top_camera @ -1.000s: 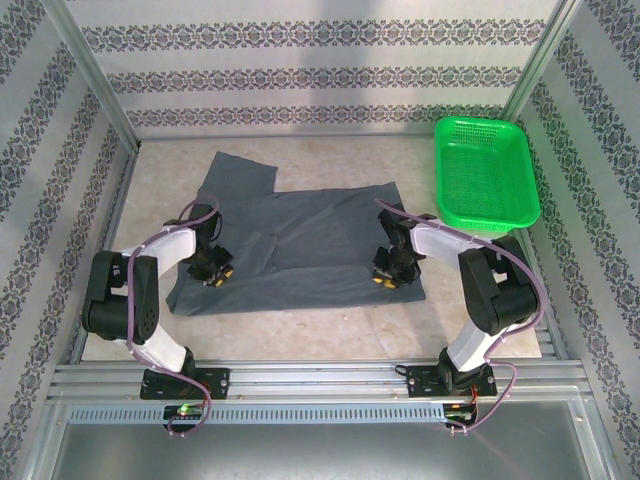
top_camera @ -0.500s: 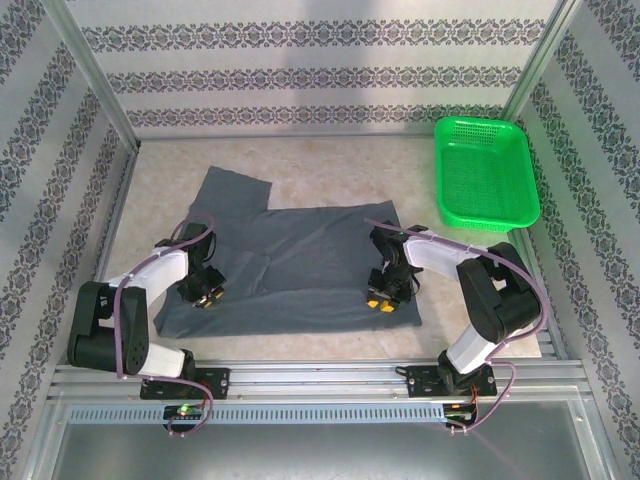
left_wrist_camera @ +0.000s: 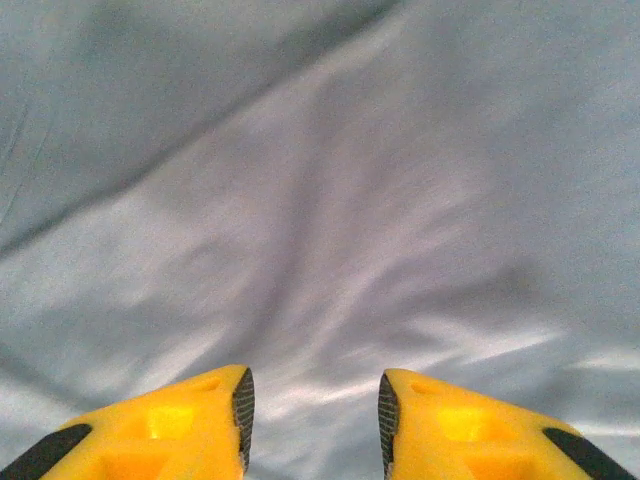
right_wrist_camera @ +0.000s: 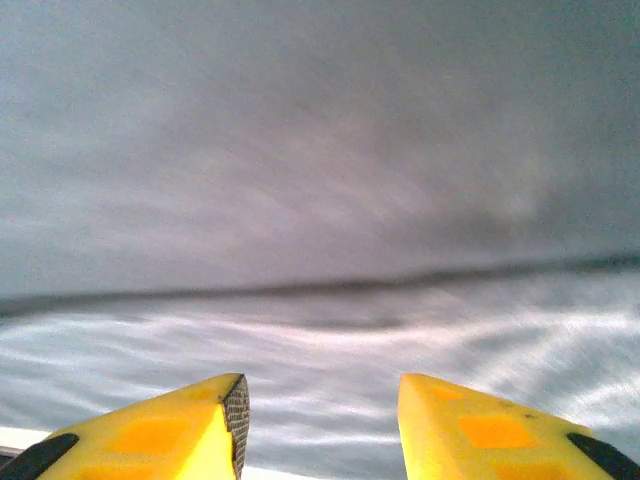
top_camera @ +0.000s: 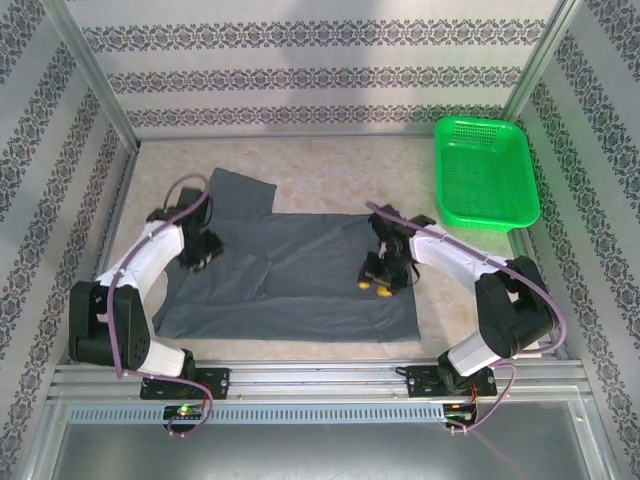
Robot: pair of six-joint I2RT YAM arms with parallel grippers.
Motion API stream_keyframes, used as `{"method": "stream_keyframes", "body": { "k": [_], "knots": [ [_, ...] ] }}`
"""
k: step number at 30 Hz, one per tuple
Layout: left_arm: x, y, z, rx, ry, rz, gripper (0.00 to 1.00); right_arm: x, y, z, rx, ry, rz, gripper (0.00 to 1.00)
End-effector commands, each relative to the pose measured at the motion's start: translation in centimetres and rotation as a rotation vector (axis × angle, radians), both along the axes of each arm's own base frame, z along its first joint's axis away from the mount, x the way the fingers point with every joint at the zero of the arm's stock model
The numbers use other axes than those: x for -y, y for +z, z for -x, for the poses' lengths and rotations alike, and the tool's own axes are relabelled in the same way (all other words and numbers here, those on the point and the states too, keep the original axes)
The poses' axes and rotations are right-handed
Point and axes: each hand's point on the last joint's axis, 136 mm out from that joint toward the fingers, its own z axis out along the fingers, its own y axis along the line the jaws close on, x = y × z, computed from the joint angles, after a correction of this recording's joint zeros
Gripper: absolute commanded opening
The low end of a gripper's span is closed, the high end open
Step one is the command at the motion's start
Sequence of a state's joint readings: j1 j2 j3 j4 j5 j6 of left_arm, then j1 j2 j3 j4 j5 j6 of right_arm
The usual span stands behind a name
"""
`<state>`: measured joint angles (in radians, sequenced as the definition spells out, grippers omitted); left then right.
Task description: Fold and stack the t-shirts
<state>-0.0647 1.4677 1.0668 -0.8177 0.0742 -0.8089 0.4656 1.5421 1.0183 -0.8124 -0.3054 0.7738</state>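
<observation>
Left gripper [top_camera: 200,250] and right gripper [top_camera: 377,286] low over the spread t-shirt [top_camera: 300,265], both sets of yellow fingers parted and empty.
Nearest, the shirt's straight side, close to the front edge of the table [top_camera: 320,170]. Just beyond, over the left side, rippled slate-grey cloth right under the open left fingers. Over the right half, blurred cloth with one dark crease crossing ahead of the spread right fingers. Farther back, one sleeve reaching up to the left. Farthest, at the right corner, green basket [top_camera: 441,170], apart from the shirt.
</observation>
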Motion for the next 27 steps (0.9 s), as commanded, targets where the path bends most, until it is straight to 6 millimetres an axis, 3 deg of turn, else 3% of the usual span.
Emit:
{"method": "stream_keyframes", "body": {
  "k": [1, 6, 8, 13, 18, 27],
  "knots": [
    [-0.9, 1.5, -6.2, 0.084, -0.005, -0.017, 0.40, 0.1, 3.2, -6.5, 0.202, -0.018, 0.018, 0.45],
    [-2.6, 2.7, -17.0, 0.239, -0.020, -0.008, 0.41, 0.2, 5.9, -13.2, 0.328, -0.049, -0.007, 0.43],
    [-3.9, 2.4, -20.3, 0.280, -0.037, -0.020, 0.43, -0.2, 7.0, -14.9, 0.378, -0.035, -0.030, 0.44],
    [-6.6, 1.3, -26.5, 0.321, -0.093, -0.045, 0.48, -0.3, 8.3, -16.9, 0.401, -0.011, -0.039, 0.45],
    [-7.7, -1.8, -29.5, 0.314, -0.146, -0.123, 0.51, 0.4, 8.5, -15.9, 0.389, -0.045, -0.048, 0.46],
    [-8.2, -5.8, -30.9, 0.265, -0.109, -0.133, 0.63, 0.7, 8.4, -14.5, 0.373, -0.059, -0.061, 0.47]
  ]
}}
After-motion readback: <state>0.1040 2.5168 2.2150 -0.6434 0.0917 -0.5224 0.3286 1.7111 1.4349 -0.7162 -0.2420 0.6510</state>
